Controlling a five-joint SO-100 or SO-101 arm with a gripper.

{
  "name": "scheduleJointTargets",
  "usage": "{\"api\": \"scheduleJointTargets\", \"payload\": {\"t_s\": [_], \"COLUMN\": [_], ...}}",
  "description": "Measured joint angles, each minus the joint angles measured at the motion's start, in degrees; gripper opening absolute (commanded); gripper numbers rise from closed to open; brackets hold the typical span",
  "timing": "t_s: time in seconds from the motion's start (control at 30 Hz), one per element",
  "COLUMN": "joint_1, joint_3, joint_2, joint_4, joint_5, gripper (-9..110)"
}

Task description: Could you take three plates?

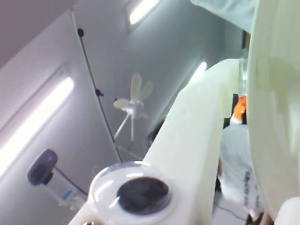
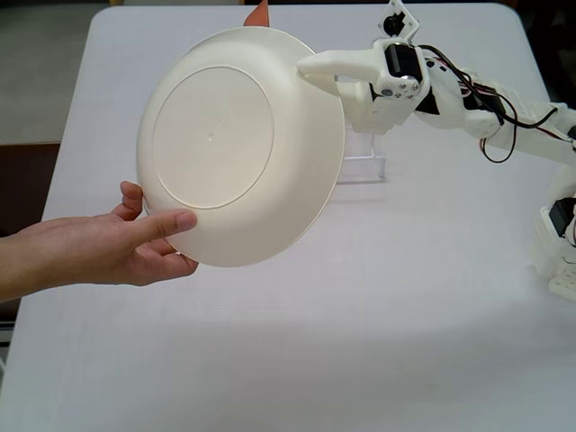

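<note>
Covering most of the fixed view, a pale grey-white table (image 2: 405, 342), matte and bare around the arm. Gripper (image 2: 322, 76) clamped on the upper right rim of the cream-white plate (image 2: 238, 144), held tilted well above the table, underside toward the camera. Gripped too at the lower left edge by a person's hand (image 2: 135, 245). Peeking behind the rim, an orange plate (image 2: 258, 14). Up in the wrist view: ceiling strip lights (image 1: 35, 117), a white fan (image 1: 133, 105), a webcam (image 1: 42, 166).
</note>
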Motion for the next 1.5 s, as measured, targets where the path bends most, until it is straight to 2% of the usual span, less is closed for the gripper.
{"api": "scheduleJointTargets", "payload": {"t_s": [0.07,0.17,0.43,0.57,0.83,1.03,1.2,1.5], "joint_1": [0.44,1.23,2.64,3.6,6.59,10.63,12.66,13.45], "joint_3": [0.0,-0.09,-0.09,2.29,20.21,35.16,46.58,63.19], "joint_2": [0.0,0.09,4.04,9.23,24.17,32.08,37.53,48.34], "joint_4": [2.64,8.53,20.04,21.88,22.76,25.49,25.49,25.49], "joint_5": [-1.58,-3.43,-5.27,-6.42,-4.31,2.02,4.22,4.92], "gripper": [37,44,47,47,37,13,0,0]}}
